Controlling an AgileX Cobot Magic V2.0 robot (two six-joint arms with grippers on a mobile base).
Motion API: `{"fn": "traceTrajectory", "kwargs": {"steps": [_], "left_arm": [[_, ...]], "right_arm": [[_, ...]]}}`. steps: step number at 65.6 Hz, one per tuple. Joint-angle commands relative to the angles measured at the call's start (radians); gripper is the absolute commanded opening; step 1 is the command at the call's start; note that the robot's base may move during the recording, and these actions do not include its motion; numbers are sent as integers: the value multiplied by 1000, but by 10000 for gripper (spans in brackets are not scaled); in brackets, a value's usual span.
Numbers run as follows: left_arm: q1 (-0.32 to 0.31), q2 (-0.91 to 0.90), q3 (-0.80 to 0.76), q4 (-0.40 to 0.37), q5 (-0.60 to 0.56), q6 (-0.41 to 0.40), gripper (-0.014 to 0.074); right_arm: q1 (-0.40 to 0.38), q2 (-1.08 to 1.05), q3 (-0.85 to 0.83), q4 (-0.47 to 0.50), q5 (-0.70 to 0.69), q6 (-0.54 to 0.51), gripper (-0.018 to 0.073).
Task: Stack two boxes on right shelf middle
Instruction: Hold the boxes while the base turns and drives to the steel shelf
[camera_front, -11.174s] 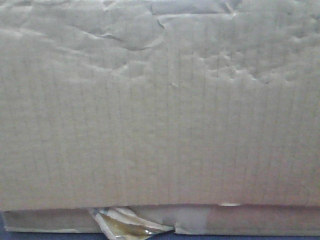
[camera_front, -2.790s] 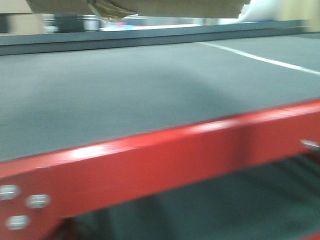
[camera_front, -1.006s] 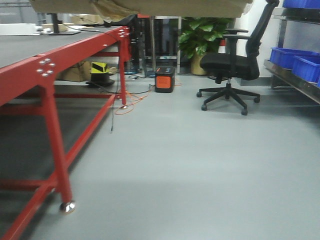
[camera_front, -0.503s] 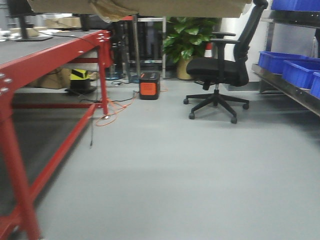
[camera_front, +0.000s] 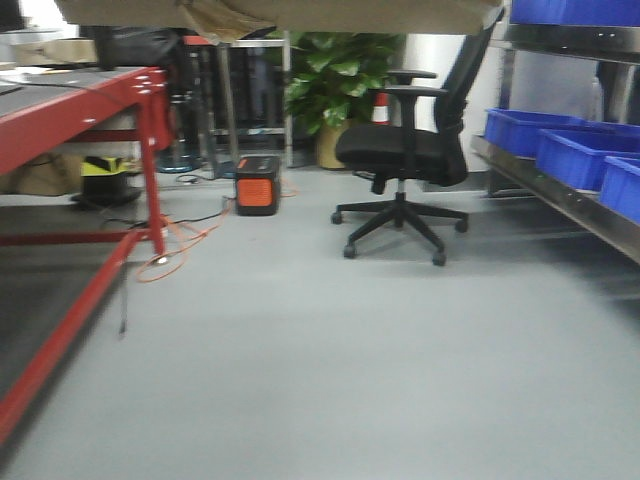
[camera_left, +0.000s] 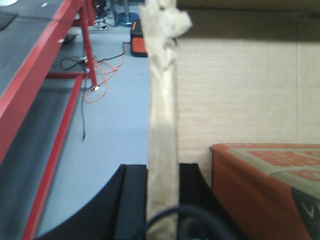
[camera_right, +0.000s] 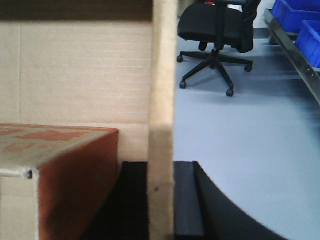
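Tan carton (camera_front: 300, 12) aloft, printed box (camera_left: 265, 185) inside it; left end effector (camera_left: 162, 172) and right end effector (camera_right: 161, 167) each clamped on a carton wall; steel shelf (camera_front: 560, 195) well apart at right.

Tan cardboard box (camera_front: 300, 12) rides high in your front view, torn tape dangling beneath. Red-printed box (camera_left: 270, 180) sits inside it. Steel shelf (camera_front: 565, 205) stands well apart, right.

Grey floor (camera_front: 330, 380) ahead; red workbench (camera_front: 70, 110) out past the left pincer (camera_left: 162, 200), black office chair (camera_front: 400, 150) and blue bins (camera_front: 575, 150) past the right pincer (camera_right: 161, 200), potted plant (camera_front: 330, 65) between.
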Motion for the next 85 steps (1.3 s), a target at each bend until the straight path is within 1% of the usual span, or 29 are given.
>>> {"fn": "traceTrajectory", "kwargs": {"steps": [1,85], "left_arm": [[0,-14,-13,42,-31,1,-111],[0,-14,-13,50,-31,1,-111]], "right_arm": [[-1,-17,-13,-33,-39,0,-151],[-1,-17,-13,-33,-39,0,-151]]}}
